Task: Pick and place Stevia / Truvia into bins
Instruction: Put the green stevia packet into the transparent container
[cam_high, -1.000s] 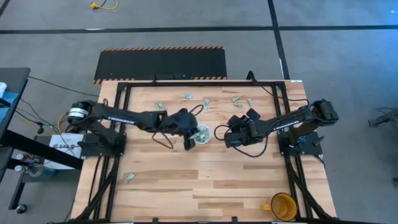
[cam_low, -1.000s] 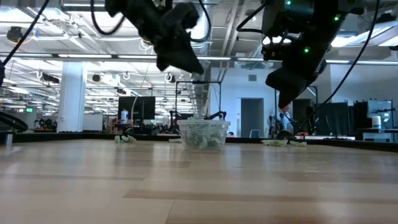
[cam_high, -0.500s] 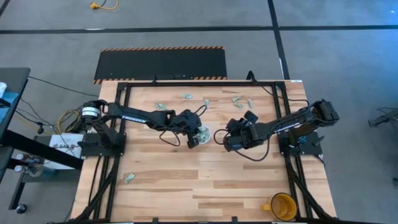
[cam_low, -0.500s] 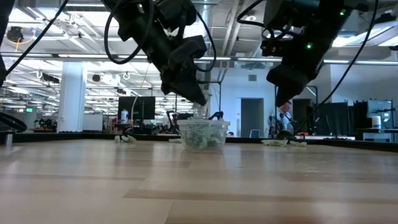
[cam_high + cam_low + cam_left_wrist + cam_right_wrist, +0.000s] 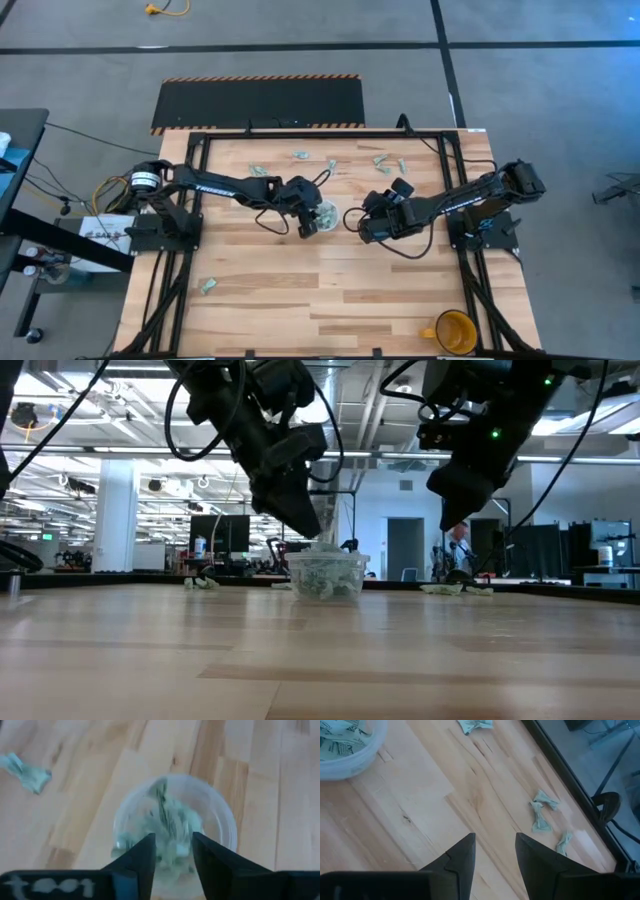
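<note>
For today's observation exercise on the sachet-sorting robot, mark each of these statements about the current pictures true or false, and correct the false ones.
1. The left gripper hangs directly over the clear plastic cup. True.
2. The cup is empty. False: it already holds a heap of green and white sachets.
3. The right gripper has its jaws apart with nothing between them. True.
4. The yellow-orange mug stands beside the cup at the table's middle. False: it stands apart, at a corner of the wooden table on the right arm's side.
5. Loose sachets lie on the table near its edge. True.
</note>
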### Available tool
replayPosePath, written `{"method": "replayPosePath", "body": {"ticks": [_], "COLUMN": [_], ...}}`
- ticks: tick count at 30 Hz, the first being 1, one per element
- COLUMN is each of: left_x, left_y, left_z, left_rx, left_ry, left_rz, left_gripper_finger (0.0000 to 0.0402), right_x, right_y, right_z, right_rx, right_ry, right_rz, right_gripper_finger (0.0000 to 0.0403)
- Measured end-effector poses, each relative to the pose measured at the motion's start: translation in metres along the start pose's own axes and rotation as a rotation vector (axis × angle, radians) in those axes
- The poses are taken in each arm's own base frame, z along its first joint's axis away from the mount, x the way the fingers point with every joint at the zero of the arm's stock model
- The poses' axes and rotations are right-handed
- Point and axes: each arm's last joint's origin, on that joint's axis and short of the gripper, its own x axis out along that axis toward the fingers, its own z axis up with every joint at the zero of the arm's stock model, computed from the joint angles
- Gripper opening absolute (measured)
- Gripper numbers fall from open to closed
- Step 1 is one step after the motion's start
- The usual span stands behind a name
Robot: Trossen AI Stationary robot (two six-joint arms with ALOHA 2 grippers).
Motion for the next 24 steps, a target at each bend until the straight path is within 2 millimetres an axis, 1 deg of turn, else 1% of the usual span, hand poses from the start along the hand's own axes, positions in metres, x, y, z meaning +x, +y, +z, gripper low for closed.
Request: {"method": "replayPosePath", "body": {"ticks": [3,6,9,12,17,21,24], "left_x": [-0.010,-0.027,-0.045,-0.063,-0.088,-0.104,-0.115], "left_y": [0.003,0.004,-0.002,-0.013,-0.037,-0.056,-0.071], "left_z": [0.004,0.007,0.009,0.007,-0.018,-0.048,-0.071], "left_rx": [-0.027,-0.054,-0.055,-0.055,-0.062,-0.095,-0.129], "left_ry": [0.099,0.248,0.367,0.456,0.616,0.690,0.699], "left_rz": [-0.007,0.026,0.068,0.104,0.172,0.252,0.271], "left_gripper_finger": [0.0132,0.0137,0.0137,0.0137,0.0137,0.0137,0.0137], "right_x": [0.000,0.000,0.000,0.000,0.001,0.005,0.009], "right_y": [0.000,0.000,0.000,0.000,0.000,0.001,0.001], "right_z": [0.000,0.000,0.000,0.000,-0.002,-0.008,-0.013], "right_rx": [-0.007,-0.010,-0.010,-0.010,-0.010,-0.017,-0.024], "right_ry": [0.000,0.002,0.002,0.001,0.001,0.007,0.015], "right_rz": [0.000,-0.001,-0.001,0.000,0.000,-0.004,-0.007], "right_gripper_finger": [0.0134,0.0134,0.0134,0.0134,0.0134,0.0134,0.0134]}}
